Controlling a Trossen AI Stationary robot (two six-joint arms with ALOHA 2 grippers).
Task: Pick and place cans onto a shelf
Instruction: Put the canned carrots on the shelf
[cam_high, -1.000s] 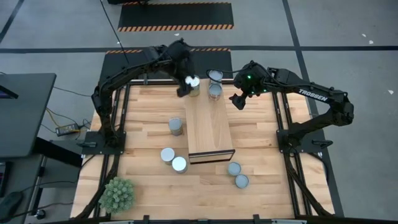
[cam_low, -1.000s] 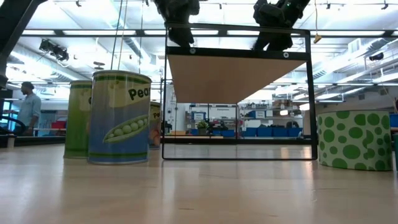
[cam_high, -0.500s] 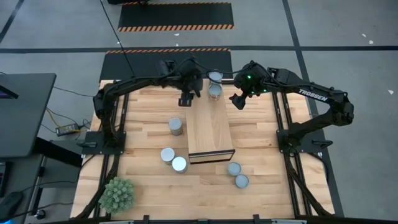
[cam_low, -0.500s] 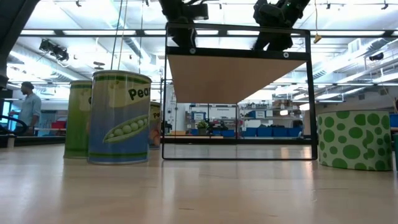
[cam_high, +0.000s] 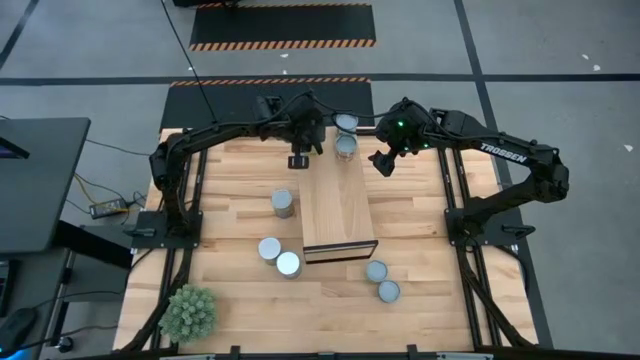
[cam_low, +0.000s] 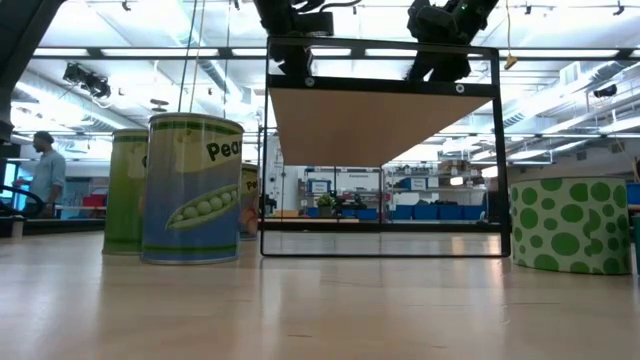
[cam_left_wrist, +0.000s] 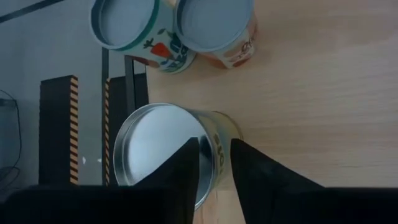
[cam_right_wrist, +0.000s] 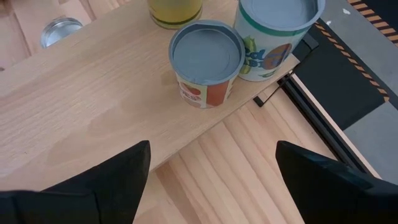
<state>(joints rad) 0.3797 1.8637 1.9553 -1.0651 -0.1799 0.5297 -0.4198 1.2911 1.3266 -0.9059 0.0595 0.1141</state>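
Our left gripper (cam_left_wrist: 214, 163) pinches the rim of a can (cam_left_wrist: 168, 149) on the shelf (cam_left_wrist: 311, 93), two cans just beyond. Our right gripper (cam_right_wrist: 208, 165) hangs spread beside the shelf.

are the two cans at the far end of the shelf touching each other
Touching. The left wrist view shows the carrot-label can and the orange-label can pressed side to side with no gap between them, on the shelf.
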